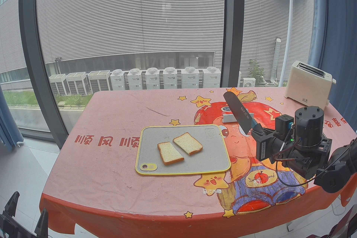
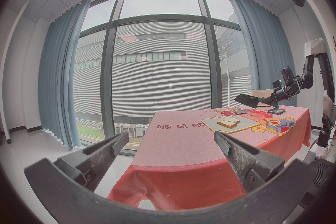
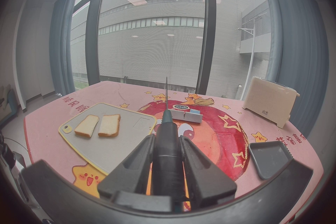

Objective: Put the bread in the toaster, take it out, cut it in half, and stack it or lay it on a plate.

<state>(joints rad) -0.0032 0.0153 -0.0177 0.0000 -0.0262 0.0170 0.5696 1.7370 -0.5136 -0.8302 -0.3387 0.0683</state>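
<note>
1. Logging the head view first: the right tool (image 1: 262, 138) is clenched on the handle of a knife (image 1: 240, 112). The blade slants upward over the table (image 1: 111, 108), well to the side of the cutting board (image 1: 215, 160). Judgement: a carry pose that keeps the edge away from the food.
2. Two bread halves (image 1: 170, 153) lie flat on the board, side by side and nearly touching. The cut looks done; plating is not yet done. The toaster (image 1: 308, 84) stands at the far right corner, apart from the work. The left tool (image 1: 26, 212) hangs low off the near left edge, probably parked clear of the blade.
3. Writing, head view: large red characters run along the tablecloth beside the board. There is a small dark mark on the toaster front and pale print on the blade, both too small to make out.
4. Left wrist view: the left tool is released, its fingers (image 2: 105, 151) spread wide with nothing between them. It faces the table from well away.
5. Right wrist view: both fingers (image 3: 199, 168) press the dark handle. The blade is seen edge-on, pointing toward a small knife stand (image 3: 184, 112), which is likely where it belongs. A dark tray (image 3: 269, 158) sits near the table edge on the toaster's side. I judge it serves as the plate. The label on the stand's top is unreadable.
</note>
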